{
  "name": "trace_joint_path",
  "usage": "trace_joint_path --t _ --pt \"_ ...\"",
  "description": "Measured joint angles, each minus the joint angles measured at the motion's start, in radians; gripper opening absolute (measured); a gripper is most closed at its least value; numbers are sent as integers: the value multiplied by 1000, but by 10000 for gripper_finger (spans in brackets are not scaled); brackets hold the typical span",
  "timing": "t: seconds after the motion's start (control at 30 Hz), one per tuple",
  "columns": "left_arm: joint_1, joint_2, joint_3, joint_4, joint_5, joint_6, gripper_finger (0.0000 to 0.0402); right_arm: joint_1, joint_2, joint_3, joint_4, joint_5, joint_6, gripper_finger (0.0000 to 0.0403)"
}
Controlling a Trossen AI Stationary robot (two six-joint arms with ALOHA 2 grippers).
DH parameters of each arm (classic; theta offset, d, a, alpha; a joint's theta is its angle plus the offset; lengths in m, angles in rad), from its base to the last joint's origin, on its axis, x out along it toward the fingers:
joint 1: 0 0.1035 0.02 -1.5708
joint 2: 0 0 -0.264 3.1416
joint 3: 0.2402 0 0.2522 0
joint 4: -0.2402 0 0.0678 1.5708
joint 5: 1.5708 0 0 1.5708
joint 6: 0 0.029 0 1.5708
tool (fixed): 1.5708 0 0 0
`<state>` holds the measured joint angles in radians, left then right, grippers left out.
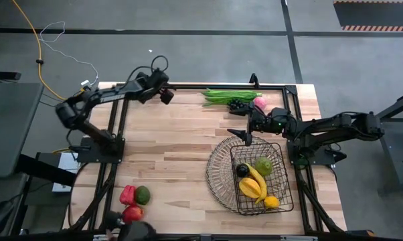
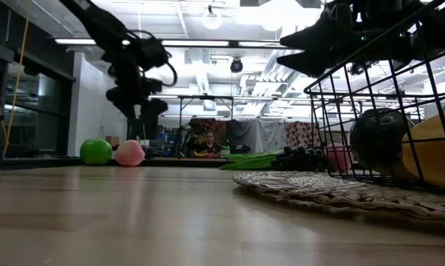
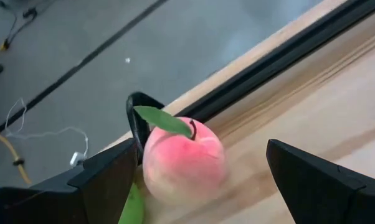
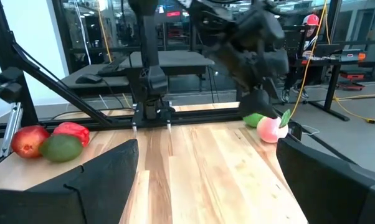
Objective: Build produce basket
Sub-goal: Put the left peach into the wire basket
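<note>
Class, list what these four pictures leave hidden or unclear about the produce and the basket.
- Peach and green apple: high view, hidden under the left gripper.
- Basket: low view, cut off by the right edge.
- Grapes: high view, too small to make out.
- Produce at the table's near edge: high view, partly hidden by a dark object.

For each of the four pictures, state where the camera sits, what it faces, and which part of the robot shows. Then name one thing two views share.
High view: above the table, looking straight down; both arms, basket.
Low view: at tabletop height, looking across into the room; arms descend from above, basket wall close.
Left wrist view: on the left arm, facing a pink peach between its open fingers.
Right wrist view: on the right arm, looking across the table; own open fingers, left arm beyond.
Shared: the peach shows in both wrist views.
</note>
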<state>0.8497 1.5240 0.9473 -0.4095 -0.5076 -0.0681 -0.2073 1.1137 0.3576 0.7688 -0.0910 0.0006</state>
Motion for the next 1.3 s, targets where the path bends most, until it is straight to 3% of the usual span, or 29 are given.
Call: trace_joint_path --t 0.3,0.87,1.3 --pt "61 151 89 -113 2 -85 342 0 0 0 -7 0 -1 371" --pt "153 212 90 -105 111 -210 340 0 0 0 -9 -6 0 371" --pt "154 226 90 -95 108 -218 321 0 0 0 -10 -4 0 371"
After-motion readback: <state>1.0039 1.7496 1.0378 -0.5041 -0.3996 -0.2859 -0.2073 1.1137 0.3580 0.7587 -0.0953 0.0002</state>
